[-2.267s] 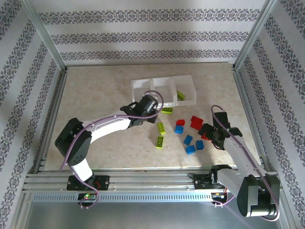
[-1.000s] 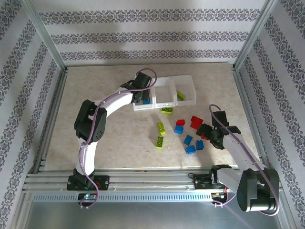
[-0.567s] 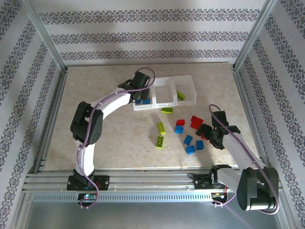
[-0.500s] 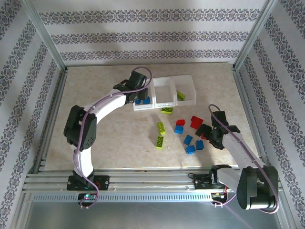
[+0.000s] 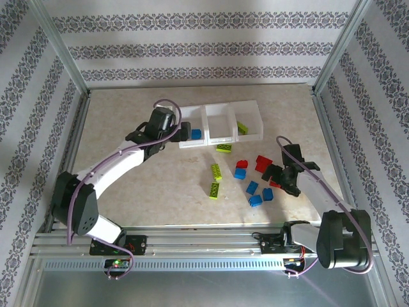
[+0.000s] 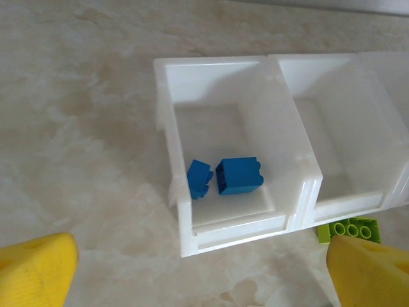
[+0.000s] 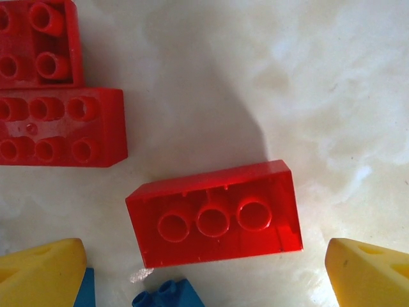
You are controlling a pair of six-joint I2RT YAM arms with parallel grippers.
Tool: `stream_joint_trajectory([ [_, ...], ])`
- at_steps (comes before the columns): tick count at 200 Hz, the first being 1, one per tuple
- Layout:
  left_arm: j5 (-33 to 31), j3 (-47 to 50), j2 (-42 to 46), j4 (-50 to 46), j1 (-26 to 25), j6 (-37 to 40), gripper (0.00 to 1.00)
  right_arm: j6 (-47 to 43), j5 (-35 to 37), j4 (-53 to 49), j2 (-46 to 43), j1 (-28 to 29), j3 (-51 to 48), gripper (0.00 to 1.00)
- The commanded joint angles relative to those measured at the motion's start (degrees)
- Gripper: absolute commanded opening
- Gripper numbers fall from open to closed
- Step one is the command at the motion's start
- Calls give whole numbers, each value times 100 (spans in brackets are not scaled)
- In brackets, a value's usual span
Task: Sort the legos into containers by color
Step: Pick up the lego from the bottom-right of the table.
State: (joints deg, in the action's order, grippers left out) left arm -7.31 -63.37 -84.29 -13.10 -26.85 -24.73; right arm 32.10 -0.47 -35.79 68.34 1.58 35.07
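The containers are one white tray (image 5: pixel 206 119) of three compartments at the back of the table. Its left compartment (image 6: pixel 238 229) holds two blue legos (image 6: pixel 239 175), the middle one looks empty, and the right one holds a lime lego (image 5: pixel 242 127). My left gripper (image 5: pixel 176 132) hovers open and empty just left of and in front of the tray, yellow fingertips (image 6: pixel 35 268) wide apart. My right gripper (image 5: pixel 277 176) is open low over an upside-down red lego (image 7: pixel 214 212), which lies between its fingertips (image 7: pixel 370 272), untouched.
Loose legos lie in front of the tray: lime ones (image 5: pixel 223 148) (image 5: pixel 216 171) (image 5: pixel 214 190), blue ones (image 5: pixel 240 173) (image 5: pixel 255 201), red ones (image 5: pixel 263 164) (image 7: pixel 61 126). One lime lego (image 6: pixel 348 229) sits against the tray's front. Metal frame rails border the table.
My left gripper opened over the left compartment, left a blue lego there, then pulled back to the left of the tray. The right gripper stayed over the red lego.
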Motion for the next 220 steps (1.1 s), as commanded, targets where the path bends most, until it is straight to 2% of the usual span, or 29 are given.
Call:
stream_joint_trajectory([
  [1, -217, 351, 433, 468, 131, -146, 100, -228, 123, -53, 323, -73, 247, 96],
  [32, -314, 804, 873, 736, 205, -187, 100, -311, 57, -8, 801, -66, 420, 95],
  [72, -442, 1037, 1207, 845, 327, -220, 100, -388, -106, 34, 1211, -62, 536, 89],
  [220, -244, 1124, 1196, 848, 439, -313, 100, -332, -145, 76, 1379, 329, 773, 68],
])
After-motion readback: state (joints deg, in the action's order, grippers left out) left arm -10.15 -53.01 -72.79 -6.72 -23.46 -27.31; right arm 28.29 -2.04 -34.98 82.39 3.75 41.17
